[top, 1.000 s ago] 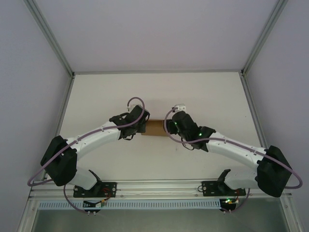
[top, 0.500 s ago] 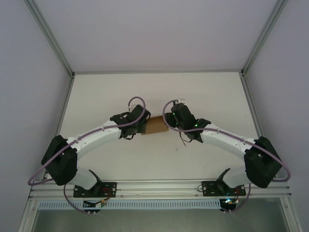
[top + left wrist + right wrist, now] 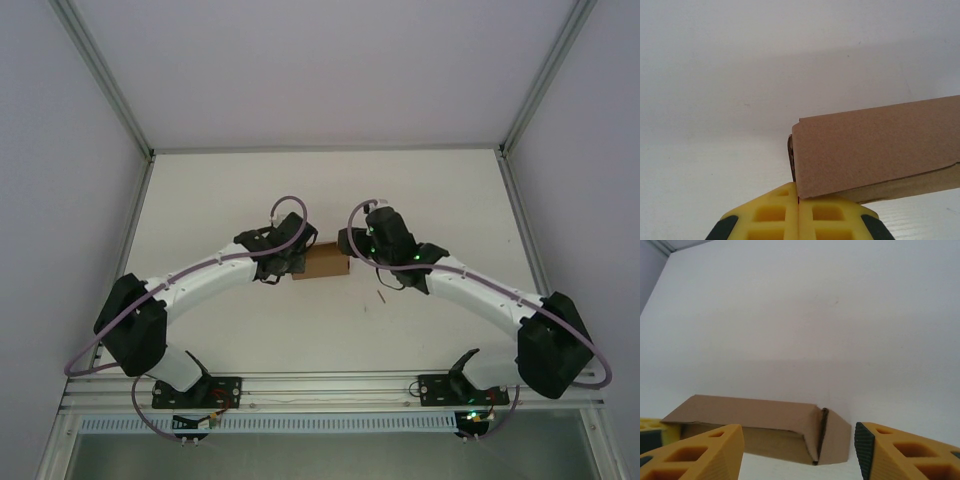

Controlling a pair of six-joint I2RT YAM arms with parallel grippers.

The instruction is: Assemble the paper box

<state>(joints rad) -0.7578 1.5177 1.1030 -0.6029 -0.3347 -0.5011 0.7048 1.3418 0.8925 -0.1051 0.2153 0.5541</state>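
The paper box is a small flat brown cardboard box held by my left gripper above mid-table, between both grippers. In the left wrist view its near corner sits right at my left gripper. That gripper's yellow fingers are pressed together, with a thin flap edge running down into the seam. My left gripper is at the box's left end. My right gripper is at the box's right end. In the right wrist view it stands open. The box's folded end flap lies between its fingers, touching neither.
A thin dark sliver lies on the white table just in front of the right arm. Metal frame posts and pale walls enclose the table. An aluminium rail carries the arm bases at the near edge.
The right wrist has swung a little toward the back and turned at the box's right end. The box tilted briefly, then settled slightly to the right. The left gripper edged right with it.
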